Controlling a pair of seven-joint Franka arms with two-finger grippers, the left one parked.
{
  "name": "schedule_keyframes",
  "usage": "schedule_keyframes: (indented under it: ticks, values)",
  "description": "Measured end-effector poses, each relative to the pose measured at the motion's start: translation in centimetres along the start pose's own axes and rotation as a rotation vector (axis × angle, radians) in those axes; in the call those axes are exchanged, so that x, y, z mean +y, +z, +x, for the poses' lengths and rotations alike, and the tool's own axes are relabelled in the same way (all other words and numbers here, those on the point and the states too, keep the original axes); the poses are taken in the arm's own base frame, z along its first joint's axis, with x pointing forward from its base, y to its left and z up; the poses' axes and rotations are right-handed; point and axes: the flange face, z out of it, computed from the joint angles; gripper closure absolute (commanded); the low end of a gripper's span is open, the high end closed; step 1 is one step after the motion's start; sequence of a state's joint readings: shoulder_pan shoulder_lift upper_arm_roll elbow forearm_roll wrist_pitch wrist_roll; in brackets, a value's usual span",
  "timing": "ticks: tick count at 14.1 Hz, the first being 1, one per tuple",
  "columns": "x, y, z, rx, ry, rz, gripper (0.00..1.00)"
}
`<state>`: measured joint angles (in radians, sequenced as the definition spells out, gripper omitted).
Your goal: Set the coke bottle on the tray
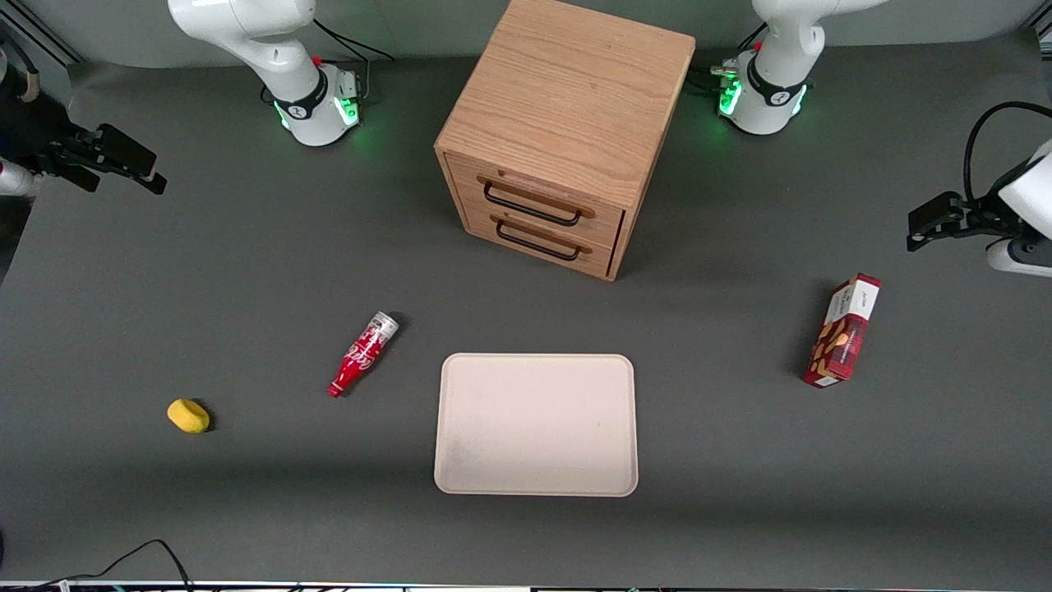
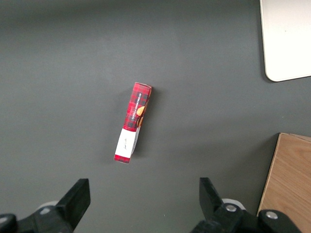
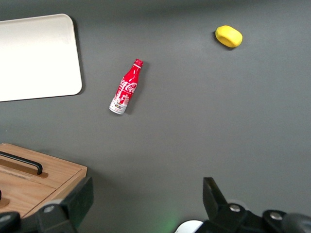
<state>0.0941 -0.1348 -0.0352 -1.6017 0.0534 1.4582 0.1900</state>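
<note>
Glossy coke bottle (image 1: 363,353), matt tray (image 1: 536,485), wood-grain cabinet (image 1: 567,99).

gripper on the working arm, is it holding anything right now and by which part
Nothing is held. The working arm's black two-finger gripper hangs open at its end of the table, apart from the small red coke bottle lying on the grey tabletop beside the cream rectangular tray.

My gripper (image 1: 123,168) hangs spread open above my end of the dark grey table (image 1: 246,271). On it the coke bottle (image 1: 362,354) lies on its side just beside the tray (image 1: 536,424), a yellow lump (image 1: 188,415) near it, a wooden drawer cabinet (image 1: 559,136) farther from the camera, and a snack box (image 1: 842,330) toward the parked arm's end.
</note>
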Motion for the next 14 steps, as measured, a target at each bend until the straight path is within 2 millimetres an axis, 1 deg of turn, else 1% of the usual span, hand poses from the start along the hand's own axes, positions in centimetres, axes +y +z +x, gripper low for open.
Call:
schedule_keyframes:
  ticks: [3, 8, 12, 14]
  values:
    - [-0.1, 0.1, -0.3, -0.026, -0.003, -0.005, 0.0]
    - [-0.1, 0.6, -0.2, -0.047, -0.003, -0.009, 0.0]
    - [-0.4, 1.2, 0.2, -0.061, -0.003, -0.013, 0.0]
    - [-1.0, 1.0, 0.9, -0.051, 0.004, -0.011, 0.0]
